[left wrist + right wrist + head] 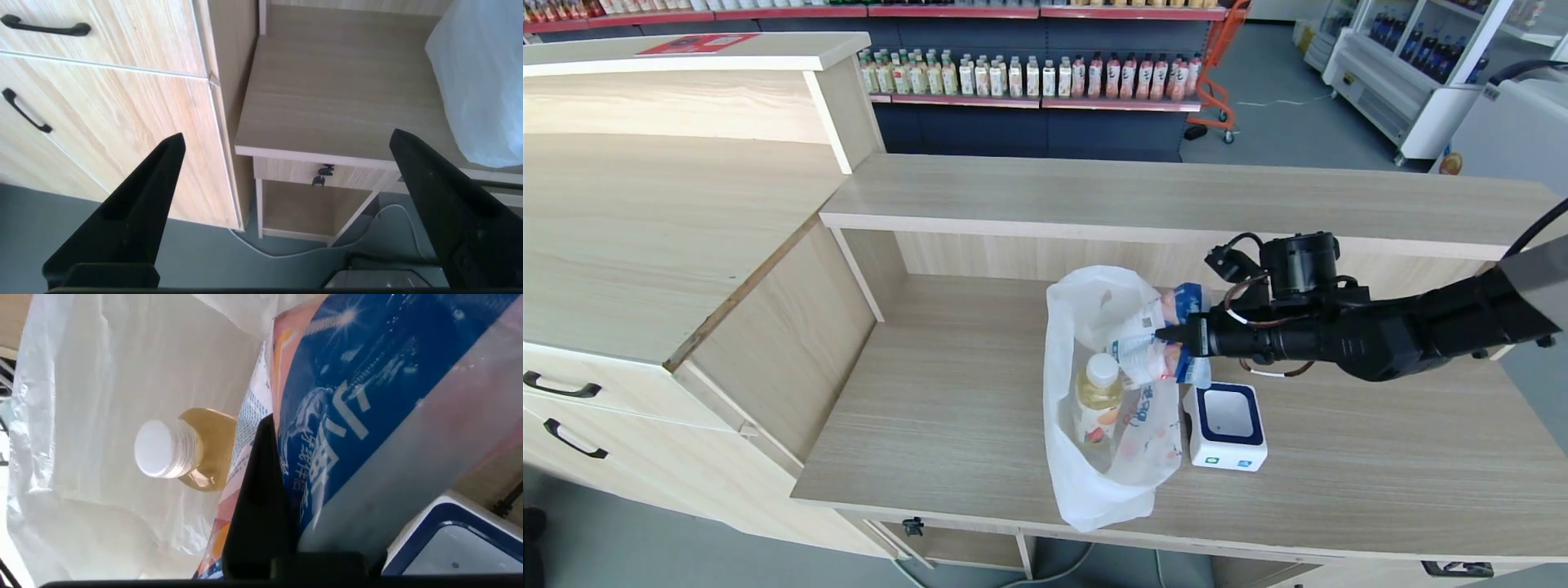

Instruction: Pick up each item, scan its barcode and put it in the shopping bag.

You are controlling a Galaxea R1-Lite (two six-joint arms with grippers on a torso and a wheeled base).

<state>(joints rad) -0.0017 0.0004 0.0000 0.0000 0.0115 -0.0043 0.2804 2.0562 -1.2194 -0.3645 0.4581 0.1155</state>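
The right gripper (1170, 333) sat at the mouth of the shopping bag (1094, 498), its fingers (261, 494) closed on a blue, white and orange snack packet (1156, 339) and holding it up, partly inside the bag's opening. In the right wrist view one black finger pressed flat against the packet's printed face (384, 400), with the bag's white plastic (82, 392) spread behind it. Inside the bag a bottle (1098, 392) of yellowish drink stood upright, its white cap (159, 447) just beside the packet's lower edge. A white scanner (1227, 425) with a blue-rimmed window lay on the surface (947, 408), touching or nearly touching the bag on the side of the robot's right arm, and directly beneath that arm's wrist. The left gripper (288, 135) hung high, off the near corner of the surface (343, 90), with its fingers (155, 196) spread wide and nothing between them; a corner of the bag (482, 73) showed beyond it. A wooden cabinet with black drawer handles (45, 28) stood beside the surface. Rows of bottles lined a shop shelf (1029, 77) in the background.
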